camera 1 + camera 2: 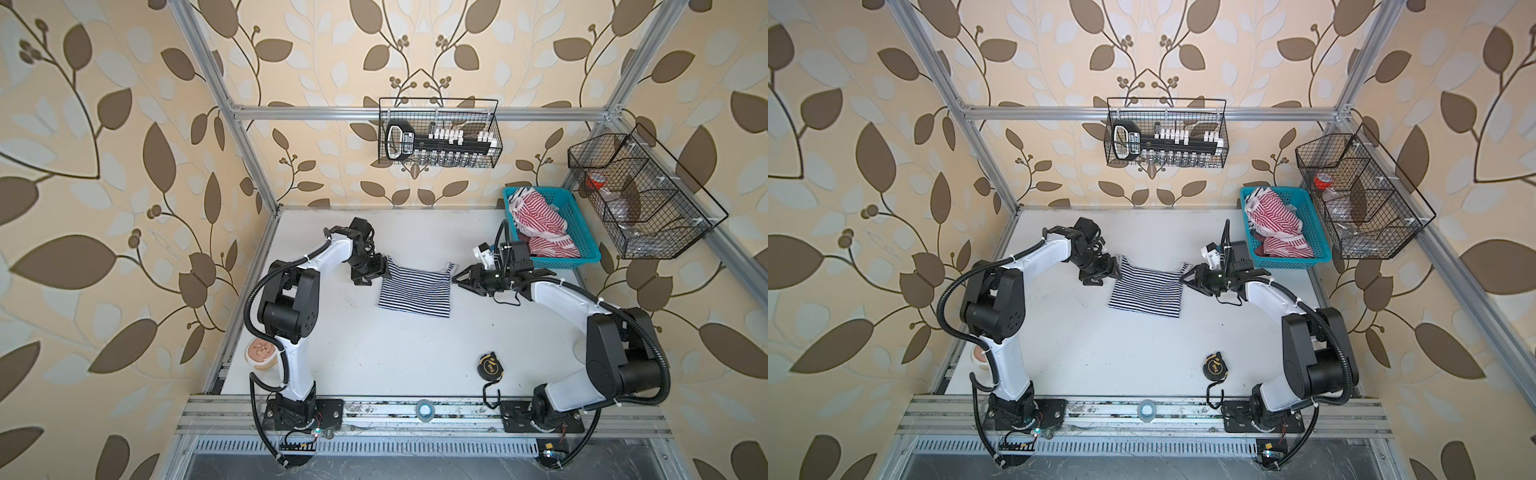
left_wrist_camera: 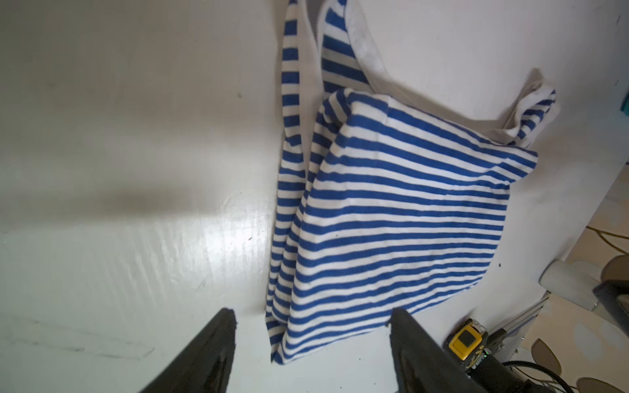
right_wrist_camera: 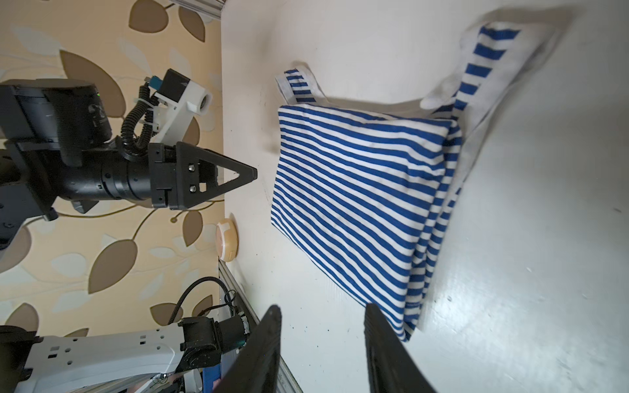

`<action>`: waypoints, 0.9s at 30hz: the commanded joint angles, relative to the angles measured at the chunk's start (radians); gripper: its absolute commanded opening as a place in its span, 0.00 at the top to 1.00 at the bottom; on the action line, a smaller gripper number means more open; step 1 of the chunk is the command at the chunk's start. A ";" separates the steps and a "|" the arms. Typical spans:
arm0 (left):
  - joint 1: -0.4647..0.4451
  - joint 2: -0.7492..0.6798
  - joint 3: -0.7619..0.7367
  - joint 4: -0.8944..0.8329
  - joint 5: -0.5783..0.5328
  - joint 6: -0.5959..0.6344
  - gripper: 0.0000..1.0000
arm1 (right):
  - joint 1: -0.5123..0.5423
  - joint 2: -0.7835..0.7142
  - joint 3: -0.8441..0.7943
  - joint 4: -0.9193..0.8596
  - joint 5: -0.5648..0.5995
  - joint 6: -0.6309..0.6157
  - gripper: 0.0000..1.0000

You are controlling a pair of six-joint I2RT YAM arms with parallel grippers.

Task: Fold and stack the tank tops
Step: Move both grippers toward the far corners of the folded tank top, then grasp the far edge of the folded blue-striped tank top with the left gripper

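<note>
The left arm (image 1: 291, 365) rises from its base at the near left edge of the white tabletop (image 1: 374, 353), bends at a raised black elbow, and sends its white forearm far and to the right. Its wrist turns down and rightward. This puts the left gripper (image 1: 376, 269) at the far left corner of the folded navy-and-white striped tank top (image 1: 415, 291). In the left wrist view its two black fingers (image 2: 218, 350) stand wide apart, with nothing clamped between them. The right wrist view shows this gripper's tip (image 3: 250, 177) just beside the cloth's left edge, with bare table between.

The right arm (image 1: 557, 299) climbs from its base at the near right to a high elbow on the right. Its forearm then reaches far and left. The right gripper (image 1: 457, 277) lies roughly level and points left at the top's right edge. Its fingers (image 3: 269, 340) are parted, less widely than the left pair, and only tabletop shows between them. One corner of the cloth runs close along one finger. Whether they touch cannot be told.

The navy-and-white top lies flat on the table, toward the far middle, between the two grippers. It is folded into a rough rectangle with its white-trimmed straps at the far edge. The red-and-white striped tank top (image 1: 540, 224) sits bunched in a teal plastic basket (image 1: 584, 226) at the far right corner.
</note>
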 commanded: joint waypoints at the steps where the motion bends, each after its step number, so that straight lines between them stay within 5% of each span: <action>1: 0.008 0.016 -0.001 0.084 0.059 -0.014 0.26 | -0.023 -0.042 -0.019 -0.022 0.007 -0.036 0.59; 18: -0.018 0.156 -0.009 0.145 0.122 -0.057 0.28 | -0.049 -0.019 -0.025 -0.015 -0.006 -0.041 0.59; 27: -0.058 0.197 -0.048 0.185 0.121 -0.104 0.40 | -0.048 -0.008 -0.036 -0.002 -0.011 -0.042 0.59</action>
